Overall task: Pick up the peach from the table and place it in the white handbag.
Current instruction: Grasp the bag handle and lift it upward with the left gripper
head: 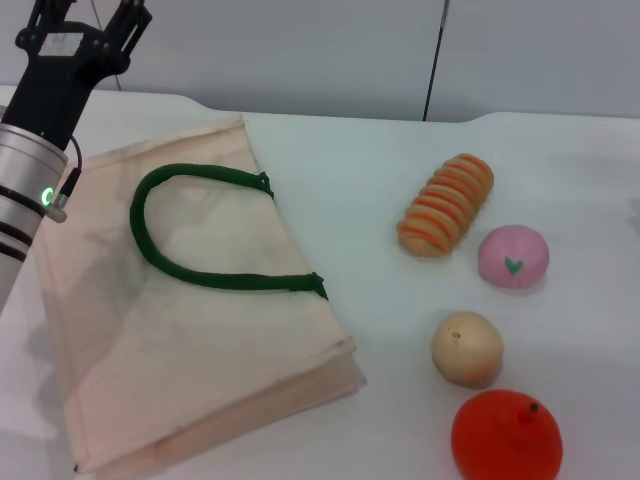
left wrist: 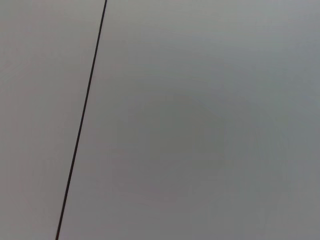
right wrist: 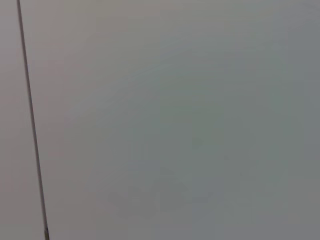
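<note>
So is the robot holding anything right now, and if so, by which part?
Nothing is held. The peach lies on the table, the left gripper is raised over the white handbag, and the right gripper is out of view.

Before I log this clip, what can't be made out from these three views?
- Right claw: in no view; the right wrist view shows only a blank wall.
- Left claw: cut off by the head view's top edge, so open or shut is unclear; its own wrist view shows only wall.
- White handbag: lies flat, its opening not visible; its near corner runs off the bottom edge.
- Peach: only in the head view; its underside is hidden.
</note>
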Robot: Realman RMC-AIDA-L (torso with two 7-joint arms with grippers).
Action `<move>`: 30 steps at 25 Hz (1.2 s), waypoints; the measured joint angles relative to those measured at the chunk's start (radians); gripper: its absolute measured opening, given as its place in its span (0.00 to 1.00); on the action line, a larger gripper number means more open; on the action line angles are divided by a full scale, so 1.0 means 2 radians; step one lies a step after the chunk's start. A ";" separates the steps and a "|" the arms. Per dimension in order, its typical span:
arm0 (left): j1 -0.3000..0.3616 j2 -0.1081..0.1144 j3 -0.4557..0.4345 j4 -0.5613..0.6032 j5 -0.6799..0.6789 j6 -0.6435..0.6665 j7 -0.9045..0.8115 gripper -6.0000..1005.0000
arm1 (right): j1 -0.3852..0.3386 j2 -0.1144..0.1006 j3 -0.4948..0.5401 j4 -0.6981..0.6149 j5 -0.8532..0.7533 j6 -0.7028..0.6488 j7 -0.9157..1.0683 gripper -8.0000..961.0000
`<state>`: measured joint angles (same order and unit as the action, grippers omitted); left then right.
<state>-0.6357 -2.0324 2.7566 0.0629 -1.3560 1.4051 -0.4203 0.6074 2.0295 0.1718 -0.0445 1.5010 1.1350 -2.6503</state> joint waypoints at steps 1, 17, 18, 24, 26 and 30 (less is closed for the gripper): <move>0.000 0.000 0.000 0.000 0.000 0.000 0.000 0.82 | 0.000 0.000 0.000 0.000 0.000 0.000 0.000 0.93; -0.003 0.003 0.002 -0.002 0.002 -0.024 -0.056 0.82 | 0.000 0.000 0.003 0.000 0.002 -0.001 0.001 0.92; -0.007 0.005 0.004 -0.008 0.004 -0.039 -0.085 0.82 | 0.000 0.000 0.003 0.000 0.002 -0.002 0.001 0.92; -0.034 0.007 0.038 -0.106 0.055 -0.085 -0.311 0.82 | -0.001 -0.001 0.003 0.000 0.002 -0.004 0.001 0.92; -0.041 0.007 0.049 -0.138 0.079 -0.089 -0.373 0.82 | -0.001 -0.001 0.002 0.000 0.002 -0.005 0.001 0.92; -0.053 0.012 0.053 -0.198 0.139 -0.095 -0.477 0.82 | -0.001 -0.001 0.001 0.000 0.002 -0.005 0.001 0.91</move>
<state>-0.7408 -2.0081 2.8628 -0.3337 -1.0787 1.2152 -1.3739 0.6059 2.0269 0.1746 -0.0448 1.5049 1.1253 -2.6475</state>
